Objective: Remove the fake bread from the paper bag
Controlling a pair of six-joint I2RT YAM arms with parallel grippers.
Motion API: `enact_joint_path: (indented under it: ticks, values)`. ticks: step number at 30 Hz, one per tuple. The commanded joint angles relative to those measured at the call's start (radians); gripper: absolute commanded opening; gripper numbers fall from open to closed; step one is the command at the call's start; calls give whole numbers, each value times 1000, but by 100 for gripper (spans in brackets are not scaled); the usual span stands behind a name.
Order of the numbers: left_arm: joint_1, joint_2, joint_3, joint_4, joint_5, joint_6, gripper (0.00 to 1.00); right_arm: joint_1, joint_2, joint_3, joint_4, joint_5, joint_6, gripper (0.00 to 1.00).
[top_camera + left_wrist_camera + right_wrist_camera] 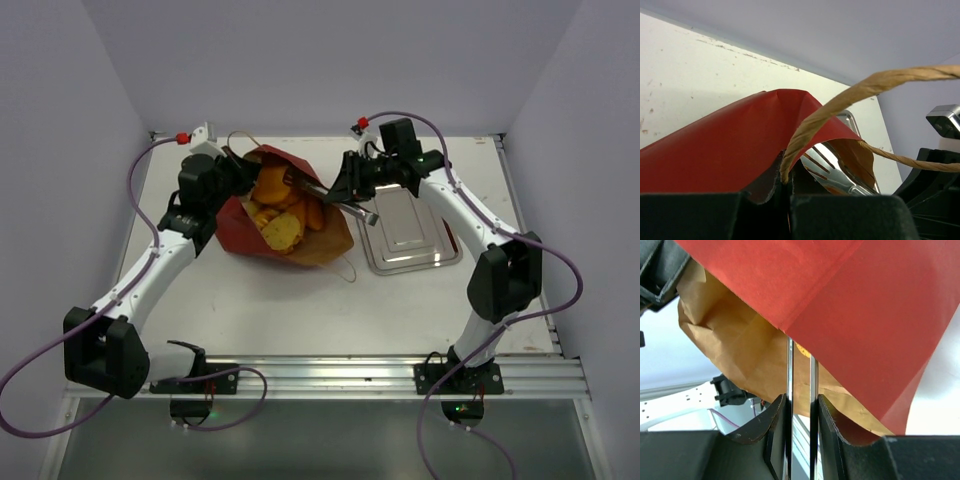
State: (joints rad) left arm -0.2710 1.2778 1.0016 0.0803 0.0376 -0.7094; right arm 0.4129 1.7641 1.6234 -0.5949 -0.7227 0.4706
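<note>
The red paper bag (240, 225) is held tilted at mid table, its mouth turned up and to the right. Several orange and golden fake bread pieces (280, 228) lie inside it. My left gripper (233, 172) is shut on the bag's far rim, by a loop handle (840, 100), and holds the red paper (730, 145) up. My right gripper (347, 188) is shut on steel tongs (325, 192), whose tips reach into the bag's mouth among the bread. In the right wrist view the tongs' two arms (789, 385) run between my fingers toward the bag (850, 305).
A shiny steel tray (410, 235) lies right of the bag, under the right arm. The bag's second loop handle (345, 268) hangs from the rim toward the front. Walls close the table at the back and both sides.
</note>
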Motion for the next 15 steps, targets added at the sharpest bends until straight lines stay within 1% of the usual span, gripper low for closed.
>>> enact_joint_path:
  ticks: [1,15]
  values:
    - [-7,-12,101,90,-59,45,0,-5,-72,-10,55,-89,-7,0]
    - [-7,26,150,55,-126,54,0,-20,-175,-59,-6,-103,-108,0]
